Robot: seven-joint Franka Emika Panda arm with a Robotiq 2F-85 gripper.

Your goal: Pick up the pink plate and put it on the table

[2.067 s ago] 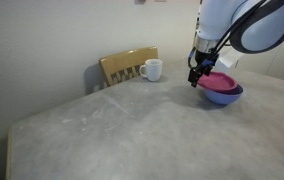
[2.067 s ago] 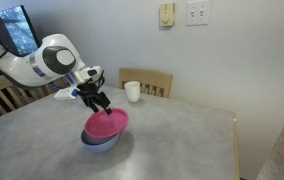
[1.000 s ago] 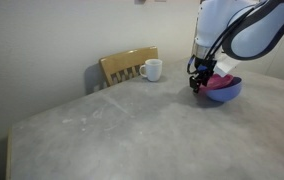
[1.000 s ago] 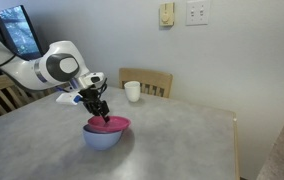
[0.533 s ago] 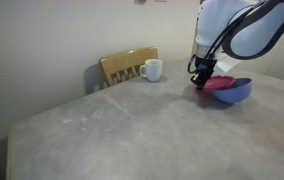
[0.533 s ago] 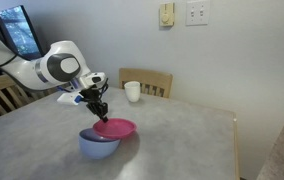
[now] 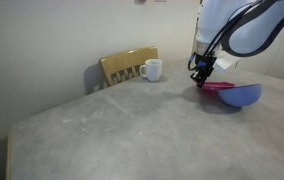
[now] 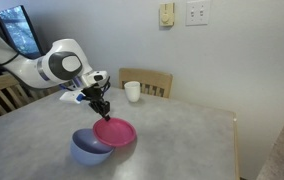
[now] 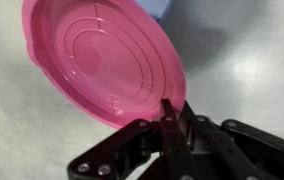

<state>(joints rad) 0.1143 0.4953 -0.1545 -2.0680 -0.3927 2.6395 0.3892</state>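
We see the gripper [image 9: 168,110] clamped on the pink plate [image 9: 107,60] rim, just beside the blue bowl [image 8: 89,148], over the table [image 8: 182,140].

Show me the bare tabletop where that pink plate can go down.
Free: the wide table stretch from the pink plate to the edge opposite the blue bowl, and the big patch in front of the mug and chair. Crowded: around the bowl, right beside the plate held in the hand.
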